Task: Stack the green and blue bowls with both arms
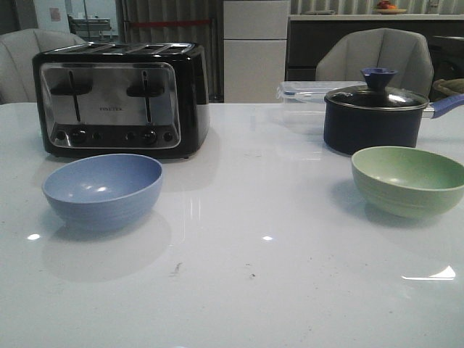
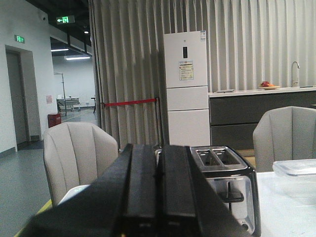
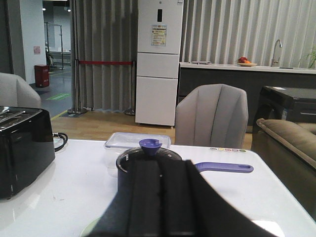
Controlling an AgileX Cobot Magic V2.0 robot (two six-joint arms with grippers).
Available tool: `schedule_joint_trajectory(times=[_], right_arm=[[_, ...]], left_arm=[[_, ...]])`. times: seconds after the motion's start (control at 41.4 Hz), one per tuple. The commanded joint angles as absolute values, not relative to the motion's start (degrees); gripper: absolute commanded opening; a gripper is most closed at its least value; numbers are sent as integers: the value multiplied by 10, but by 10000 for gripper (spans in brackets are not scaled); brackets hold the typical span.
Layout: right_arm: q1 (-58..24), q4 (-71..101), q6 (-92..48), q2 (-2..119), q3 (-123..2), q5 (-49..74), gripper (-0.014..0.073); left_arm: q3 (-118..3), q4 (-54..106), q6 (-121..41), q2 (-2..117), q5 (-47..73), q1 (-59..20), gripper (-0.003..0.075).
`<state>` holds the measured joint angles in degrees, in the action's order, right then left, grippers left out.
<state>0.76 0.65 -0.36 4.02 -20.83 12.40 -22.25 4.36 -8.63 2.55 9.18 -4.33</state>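
Front view: the blue bowl (image 1: 103, 190) stood upright on the white table (image 1: 239, 283) at the robot's left, just in front of the black toaster (image 1: 119, 98). The green bowl (image 1: 408, 180) stood upright at the right, near and in front of the dark lidded pot (image 1: 375, 112), with a clear lidded container (image 1: 304, 98) behind the pot. The two bowls were well apart, both empty, and neither arm entered this view.

Left wrist view: the left gripper (image 2: 159, 197) had its two dark fingers pressed flat together with nothing between them; it pointed over the toaster (image 2: 224, 180), and neither bowl was visible.

Right wrist view: the right gripper (image 3: 160, 202) likewise had its fingers closed against each other and held nothing. It was raised above the table, facing the pot (image 3: 148, 160); a pale green sliver, apparently the bowl rim (image 3: 89, 228), showed just beside the fingers, not touching them.
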Motion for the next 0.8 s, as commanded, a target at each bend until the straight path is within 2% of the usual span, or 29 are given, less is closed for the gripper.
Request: schedule_joint_trajectory(times=[0.0, 0.242, 0.774], right_arm=[[8, 3, -5, 97, -289, 140, 55], [8, 3, -5, 213, -403, 272, 55], [8, 0, -5, 416, -401, 320, 66]], left_arm=[[-303, 52, -82, 78, 119, -42, 93], [-408, 61, -82, 197, 246, -42, 93], [-405, 61, -82, 363, 296, -42, 94]])
